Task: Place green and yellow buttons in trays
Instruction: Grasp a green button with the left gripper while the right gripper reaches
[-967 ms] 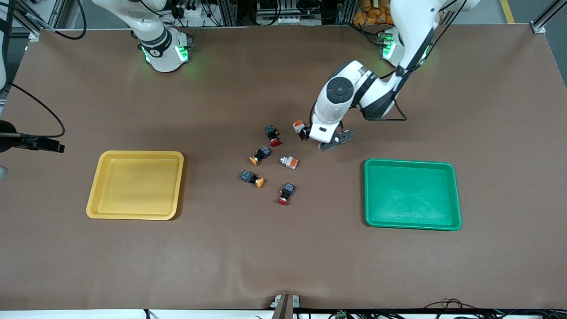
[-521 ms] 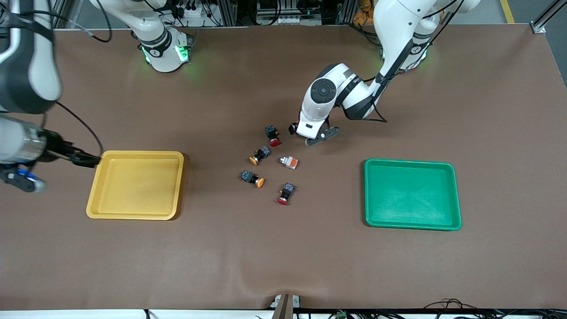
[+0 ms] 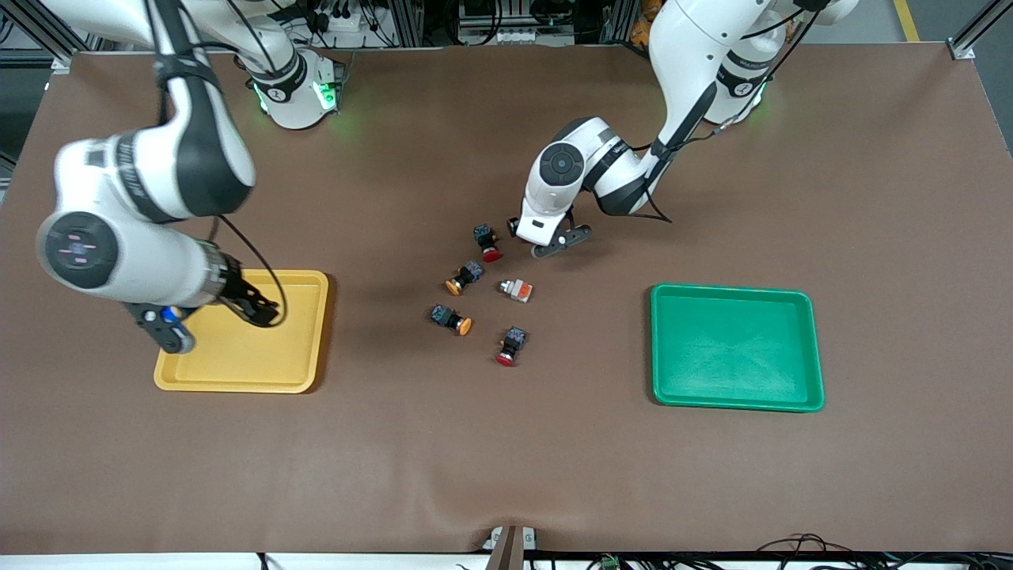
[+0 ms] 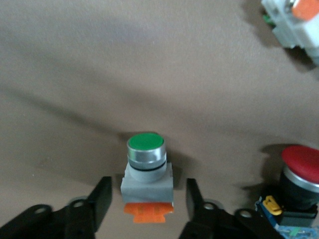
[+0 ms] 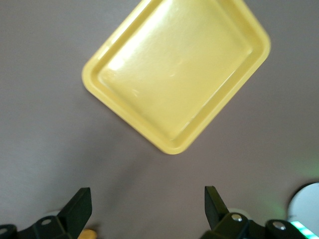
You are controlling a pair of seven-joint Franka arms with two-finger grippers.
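One green button point(image 4: 146, 169), white-bodied with an orange block, lies on the mat between the fingers point(image 4: 102, 196) of my left gripper point(image 4: 148, 191). The jaws are open, with a narrow gap on each side of the button. In the front view the hand hides this button, and the left gripper point(image 3: 520, 231) is low beside the cluster. The other green button point(image 3: 517, 290) and two yellow buttons point(image 3: 464, 278) point(image 3: 451, 318) lie mid-table. My right gripper point(image 3: 257, 305) hangs wide open and empty over the yellow tray point(image 3: 237, 386). The green tray point(image 3: 732, 290) holds nothing.
Two red-capped black switches lie in the cluster, one point(image 3: 486, 240) right beside the left gripper and one point(image 3: 510, 346) nearest the front camera. The right wrist view shows the yellow tray point(image 5: 174, 74) with nothing in it on brown mat.
My left gripper has slid toward the right arm's end, come down around the green button, and narrowed its jaws. The right arm has swung in from the table's edge to above the yellow tray.
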